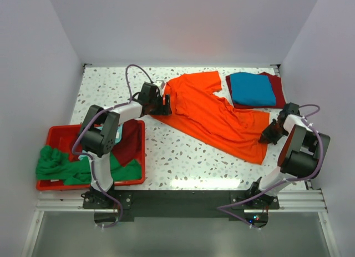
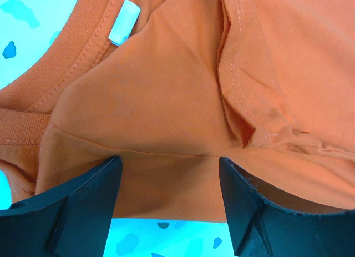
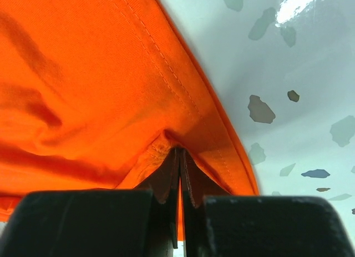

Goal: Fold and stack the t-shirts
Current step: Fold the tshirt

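- R gripper [image 3: 180, 171] clenched on orange t-shirt [image 3: 83, 85] hem, mid-right of top view, arm folded tight.
- L gripper [image 2: 167, 165] jaws apart over collar area, upper centre-left, arm stretched fwd.

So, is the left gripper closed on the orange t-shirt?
No, in the left wrist view the left gripper stands open, its two fingers wide apart over the orange t-shirt.
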